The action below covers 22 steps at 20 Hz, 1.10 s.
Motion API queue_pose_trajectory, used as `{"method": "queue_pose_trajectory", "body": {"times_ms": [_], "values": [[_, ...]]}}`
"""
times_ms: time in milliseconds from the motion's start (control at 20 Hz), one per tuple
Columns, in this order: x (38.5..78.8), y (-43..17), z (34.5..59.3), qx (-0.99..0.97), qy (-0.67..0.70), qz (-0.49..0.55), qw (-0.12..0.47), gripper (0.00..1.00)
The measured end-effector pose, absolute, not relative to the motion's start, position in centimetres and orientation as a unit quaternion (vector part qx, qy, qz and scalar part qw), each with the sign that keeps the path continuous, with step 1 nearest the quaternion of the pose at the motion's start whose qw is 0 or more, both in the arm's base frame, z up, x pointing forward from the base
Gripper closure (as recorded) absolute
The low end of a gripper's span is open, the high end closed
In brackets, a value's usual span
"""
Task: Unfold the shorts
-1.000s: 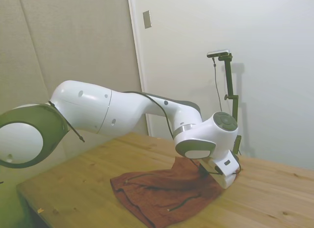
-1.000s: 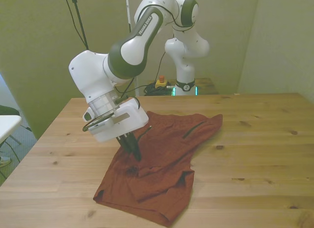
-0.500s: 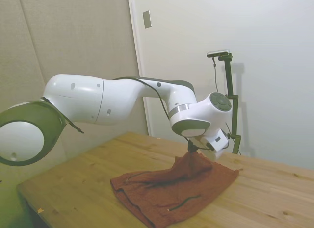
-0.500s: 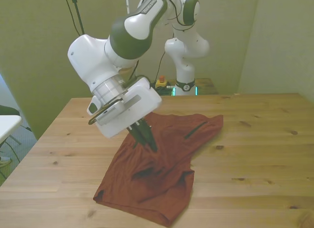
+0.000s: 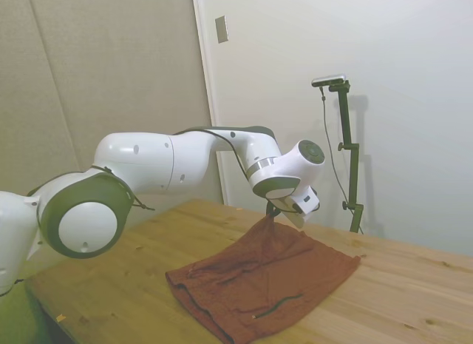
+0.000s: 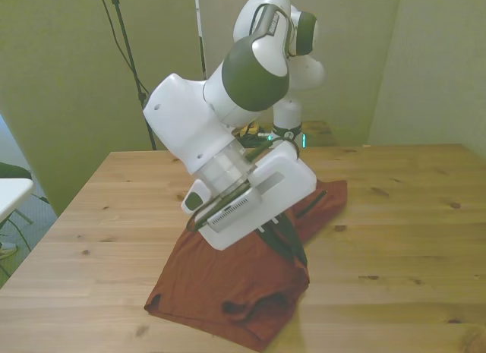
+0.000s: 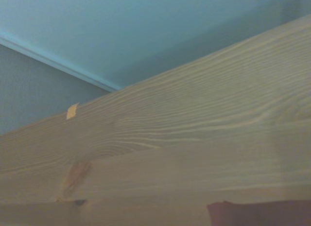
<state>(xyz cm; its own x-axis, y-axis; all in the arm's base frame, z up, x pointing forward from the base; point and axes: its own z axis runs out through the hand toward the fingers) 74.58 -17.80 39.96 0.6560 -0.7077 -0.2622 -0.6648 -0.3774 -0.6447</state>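
I am pinching a fold of the shorts [image 5: 266, 274] in my claw [image 6: 292, 250] (clamped tight), cloth trailing toward seven o'clock across the surface [image 6: 395, 231].

shorts [image 6: 228, 285] on table [image 6: 395, 239], toward front view's left | arm [image 6: 228, 133] above shorts

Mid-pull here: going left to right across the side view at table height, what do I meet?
Bare wooden table → near corner of the shorts → the lifted peak of cloth pinched in the tool → far corner of the shorts → bare table again.
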Motion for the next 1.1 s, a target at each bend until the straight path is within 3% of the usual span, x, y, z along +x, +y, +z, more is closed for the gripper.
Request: {"method": "queue_pose_trajectory", "body": {"times_ms": [500,1100], "values": [[78.8,-10.7,38.5,-0.837,0.384,-0.01,0.391,1.0],[80.6,-5.1,37.8,-0.849,0.344,-0.001,0.4,1.0]]}}
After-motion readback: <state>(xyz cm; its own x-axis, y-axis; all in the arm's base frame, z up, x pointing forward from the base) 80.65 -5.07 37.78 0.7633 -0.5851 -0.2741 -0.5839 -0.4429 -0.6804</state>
